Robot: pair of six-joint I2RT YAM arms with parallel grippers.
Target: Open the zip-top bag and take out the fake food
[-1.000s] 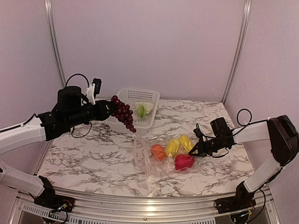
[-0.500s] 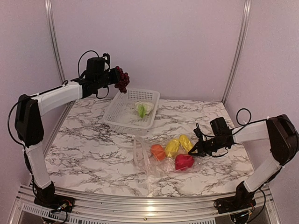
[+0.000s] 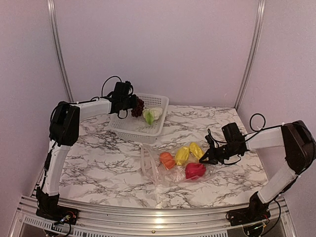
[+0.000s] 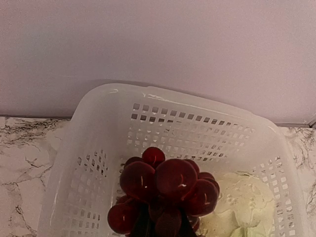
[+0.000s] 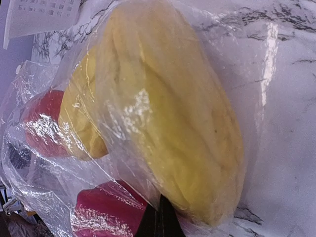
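1. The left tool [image 3: 132,104] reaches over the far-left corner of the white basket [image 3: 129,129], its fingers pinching the dark purple grapes [image 3: 138,106].
2. The wrist view shows the bunch [image 4: 165,190] inside the basket's walls [image 4: 163,96]. I cannot tell whether it touches the floor.
3. The cabbage [image 3: 152,115] lies in the basket's right half, just beside the grapes. The basket sits at the far edge of the surface [image 3: 98,163], near the wall.
4. Bare marble spreads left of and in front of the zip-top bag [image 3: 150,170], which lies mid-surface with its open mouth to the left.
5. Inside it lie the orange fruit [image 3: 167,160], the yellow pieces [image 3: 182,156] and the red piece [image 3: 194,171].
6. The right tool [image 3: 206,159] sits low at the bag's right edge, its fingers pressed together on the plastic [image 5: 159,222].
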